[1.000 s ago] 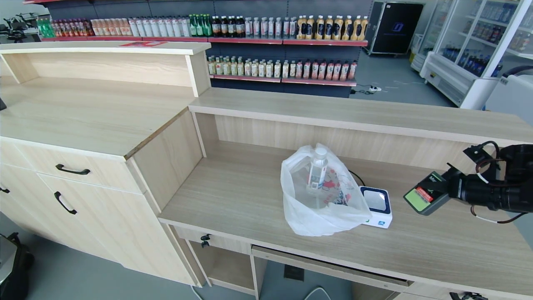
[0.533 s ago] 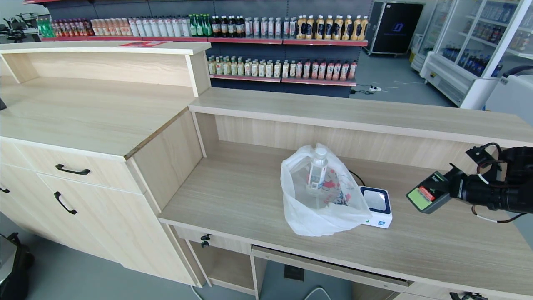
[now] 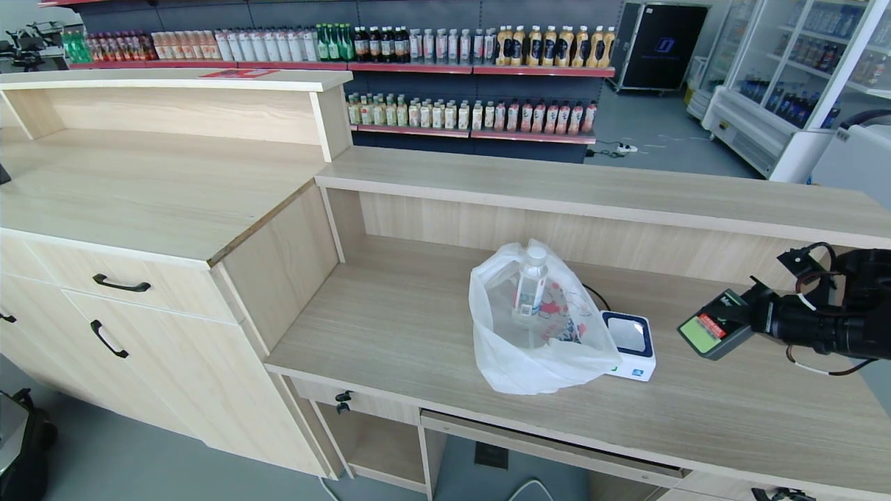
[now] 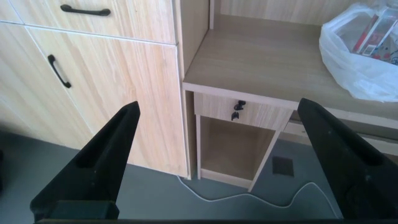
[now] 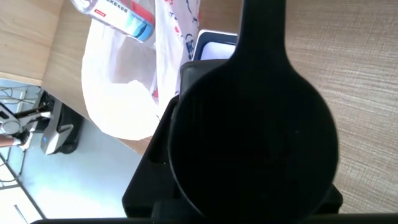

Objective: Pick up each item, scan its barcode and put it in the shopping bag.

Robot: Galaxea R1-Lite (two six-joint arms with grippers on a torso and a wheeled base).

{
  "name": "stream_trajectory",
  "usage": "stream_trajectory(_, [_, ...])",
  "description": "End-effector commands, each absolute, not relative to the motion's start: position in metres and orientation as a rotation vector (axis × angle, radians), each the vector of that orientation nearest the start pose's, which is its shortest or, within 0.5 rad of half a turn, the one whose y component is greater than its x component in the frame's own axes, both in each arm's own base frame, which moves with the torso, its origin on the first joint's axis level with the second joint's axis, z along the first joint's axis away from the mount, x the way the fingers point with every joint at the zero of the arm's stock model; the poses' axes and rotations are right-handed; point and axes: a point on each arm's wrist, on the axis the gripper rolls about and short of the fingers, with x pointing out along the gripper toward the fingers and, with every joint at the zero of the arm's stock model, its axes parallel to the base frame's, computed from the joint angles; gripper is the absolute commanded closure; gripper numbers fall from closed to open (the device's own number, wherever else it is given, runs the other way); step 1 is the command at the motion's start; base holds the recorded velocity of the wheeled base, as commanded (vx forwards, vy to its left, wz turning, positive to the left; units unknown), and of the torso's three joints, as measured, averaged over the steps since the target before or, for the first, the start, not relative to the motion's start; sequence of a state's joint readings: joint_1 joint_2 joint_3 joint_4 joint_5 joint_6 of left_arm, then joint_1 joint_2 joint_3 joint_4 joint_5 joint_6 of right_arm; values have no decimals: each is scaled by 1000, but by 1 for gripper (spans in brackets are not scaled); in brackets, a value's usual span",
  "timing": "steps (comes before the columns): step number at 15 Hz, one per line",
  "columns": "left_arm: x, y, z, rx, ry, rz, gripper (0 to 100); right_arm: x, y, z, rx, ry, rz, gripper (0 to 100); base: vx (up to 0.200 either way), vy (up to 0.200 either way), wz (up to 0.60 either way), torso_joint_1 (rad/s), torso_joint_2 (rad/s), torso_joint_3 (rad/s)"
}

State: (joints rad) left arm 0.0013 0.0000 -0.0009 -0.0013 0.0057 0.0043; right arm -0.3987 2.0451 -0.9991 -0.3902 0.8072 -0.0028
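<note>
A white plastic shopping bag (image 3: pixel 536 334) stands open on the lower counter with a clear water bottle (image 3: pixel 530 285) upright inside. A white barcode scanner (image 3: pixel 630 344) with a dark window sits against the bag's right side. Right of the scanner, above the counter, my right gripper (image 3: pixel 748 313) is shut on a small dark box (image 3: pixel 713 325) with a green face and a red label. In the right wrist view the box (image 5: pixel 249 124) covers part of the scanner (image 5: pixel 214 46) beyond it. My left gripper (image 4: pixel 217 162) is held open above counter height, left of the bag (image 4: pixel 364 56).
The lower counter (image 3: pixel 418 327) has a wooden back wall and a raised shelf (image 3: pixel 592 188) behind it. A taller cabinet (image 3: pixel 139 209) with drawers stands to the left. A drawer with a lock (image 4: pixel 236 112) sits under the counter. Drink shelves (image 3: pixel 418 76) line the back.
My right gripper with the box has drifted slightly to the right and a little lower. The bag, bottle and scanner have stayed put.
</note>
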Motion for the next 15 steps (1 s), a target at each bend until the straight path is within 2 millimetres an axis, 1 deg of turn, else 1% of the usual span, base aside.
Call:
stream_trajectory(1, [-23,0,76,5,-2,8,0,343,-127,92,374,550,393,100,0,0,0,0,0,0])
stream_trajectory(7, [-23,0,76,5,-3,8,0,343,-133,87,385,555,378,100,0,0,0,0,0,0])
stream_trajectory(12, [-23,0,76,5,-2,8,0,342,-132,86,390,561,381,100,0,0,0,0,0,0])
stream_trajectory(15, [-23,0,76,5,-2,8,0,347,-133,81,384,552,384,100,0,0,0,0,0,0])
